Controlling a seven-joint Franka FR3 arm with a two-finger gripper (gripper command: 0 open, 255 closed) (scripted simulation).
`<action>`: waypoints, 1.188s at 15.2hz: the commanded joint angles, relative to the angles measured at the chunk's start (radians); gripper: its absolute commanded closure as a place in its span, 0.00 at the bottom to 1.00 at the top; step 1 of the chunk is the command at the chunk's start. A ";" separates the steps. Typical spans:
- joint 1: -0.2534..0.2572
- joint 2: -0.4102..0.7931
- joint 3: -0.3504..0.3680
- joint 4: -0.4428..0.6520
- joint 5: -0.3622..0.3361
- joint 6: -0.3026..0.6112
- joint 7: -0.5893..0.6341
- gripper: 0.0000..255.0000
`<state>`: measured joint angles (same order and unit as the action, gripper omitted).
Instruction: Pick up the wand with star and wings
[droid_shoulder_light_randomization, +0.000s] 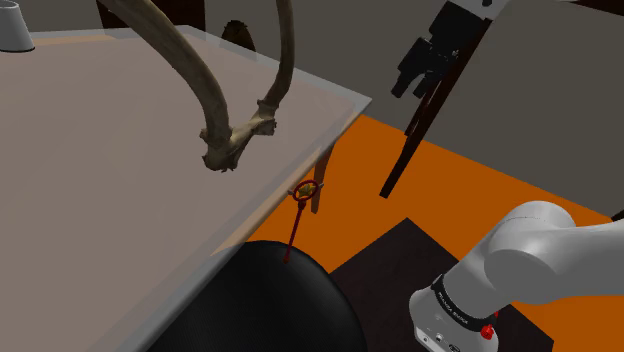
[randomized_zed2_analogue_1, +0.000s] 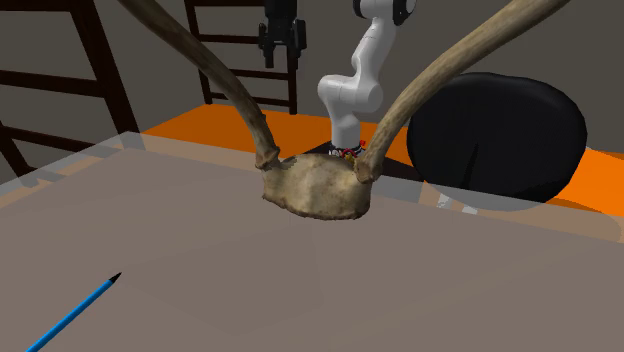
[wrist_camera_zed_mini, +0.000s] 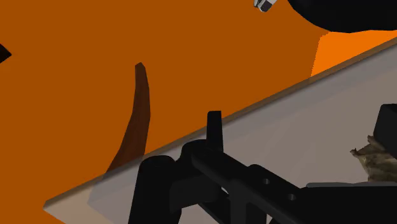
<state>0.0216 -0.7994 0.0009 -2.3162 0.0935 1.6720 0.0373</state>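
The wand (droid_shoulder_light_randomization: 296, 225) is a thin red stick with a small gold and red ringed head. It hangs slanted just off the grey table's (droid_shoulder_light_randomization: 110, 180) near edge, its head by the table leg and its tip against a big black round object (droid_shoulder_light_randomization: 255, 305). In the second exterior view a bit of the wand's red head (randomized_zed2_analogue_1: 347, 153) peeks out behind the antlered skull (randomized_zed2_analogue_1: 315, 190). My gripper (droid_shoulder_light_randomization: 410, 85) hangs high in the air, far above and beyond the wand, open and holding nothing. Its fingers (wrist_camera_zed_mini: 214, 127) stand apart over the table's edge.
A bone skull with two long antlers (droid_shoulder_light_randomization: 225, 145) lies on the table near the wand's edge. A blue pencil (randomized_zed2_analogue_1: 70, 315) lies at the far side, and a white cup (droid_shoulder_light_randomization: 15, 30) at a corner. Dark ladder frames (droid_shoulder_light_randomization: 420, 130) stand on the orange floor (droid_shoulder_light_randomization: 470, 180).
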 joint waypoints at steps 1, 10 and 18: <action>0.000 0.000 0.000 0.000 0.000 0.000 0.000 0.00; 0.080 0.045 0.067 -0.155 0.220 0.149 0.113 0.00; 0.181 0.148 0.140 -0.230 0.448 0.317 0.178 0.00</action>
<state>0.1882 -0.6705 0.1305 -2.5425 0.5083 1.9651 0.2074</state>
